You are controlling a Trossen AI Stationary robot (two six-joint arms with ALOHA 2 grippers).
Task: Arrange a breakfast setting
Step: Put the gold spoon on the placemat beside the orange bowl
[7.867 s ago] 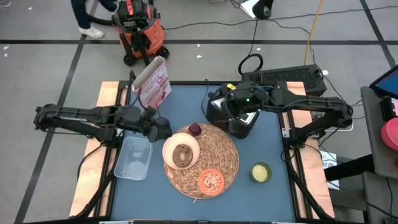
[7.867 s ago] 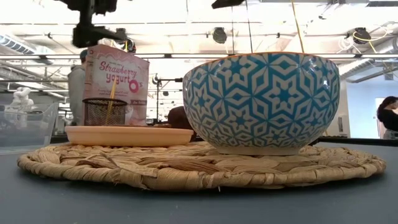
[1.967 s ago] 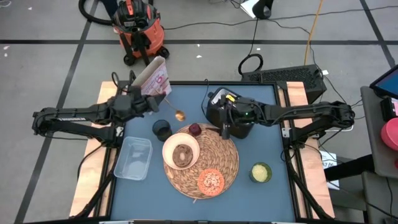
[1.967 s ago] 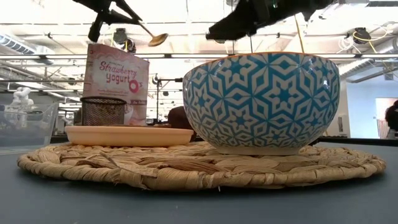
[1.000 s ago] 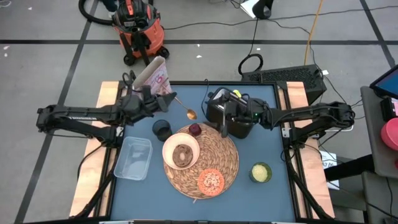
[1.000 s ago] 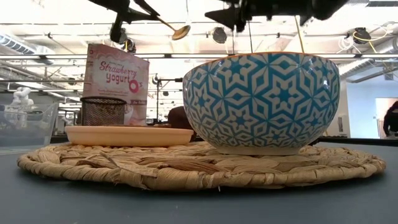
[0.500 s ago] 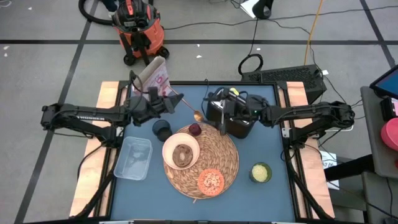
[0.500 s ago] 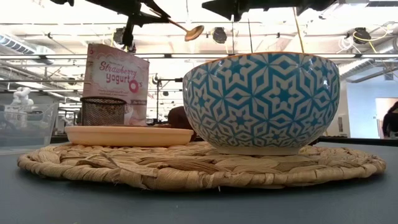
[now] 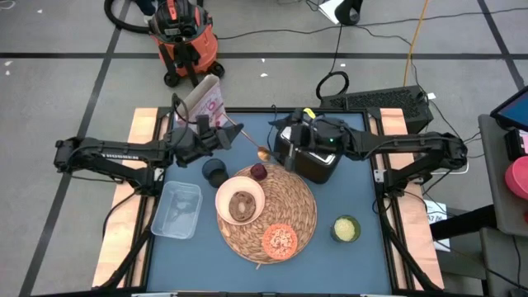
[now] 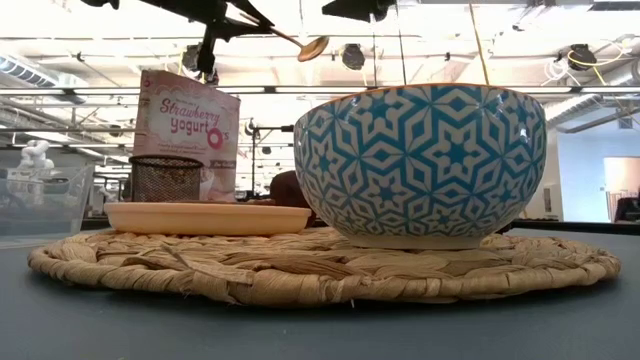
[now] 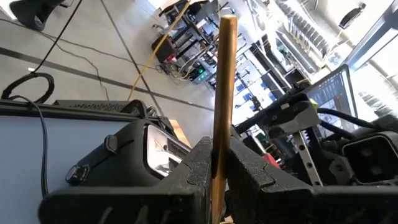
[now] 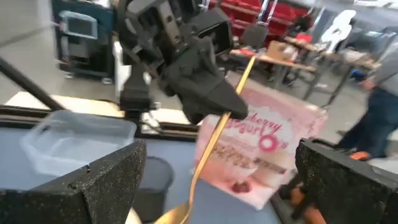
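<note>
My left gripper (image 9: pixel 223 137) is shut on a gold-coloured spoon (image 9: pixel 250 143), raised above the table's far middle near the pink-white cereal box (image 9: pixel 205 106). The spoon bowl (image 10: pixel 313 47) points toward my right gripper (image 9: pixel 286 134), which stands open a little beyond it, facing the spoon (image 12: pixel 208 152) above a black box (image 9: pixel 312 158). The round straw placemat (image 9: pixel 297 216) bears the cream bowl (image 9: pixel 240 200), a dark-red fruit (image 9: pixel 258 172) and the orange dish (image 9: pixel 280 239). The dark cup (image 9: pixel 215 172) stands on the table beside the placemat. My left gripper pinches the spoon's handle (image 11: pixel 219 140) between its two fingers (image 12: pixel 217 102), some way in from the handle's free end (image 12: pixel 250 61). The fingers lie across the handle. The spoon is lifted clear and slants, its bowl (image 12: pixel 169 214) lower and toward the right gripper.
A clear plastic tub (image 9: pixel 176 209) lies at the table's left near side. A small green-yellow cup (image 9: pixel 346 228) stands right of the placemat. Behind the far edge are an orange vacuum (image 9: pixel 183 41), cables and a keyboard (image 9: pixel 386 101).
My left gripper has closed on the spoon and moved up toward the table's far side, holding it raised and slanted, bowl toward the right gripper. My right gripper has risen slightly, moved toward the far edge and tipped up level, staying open.
</note>
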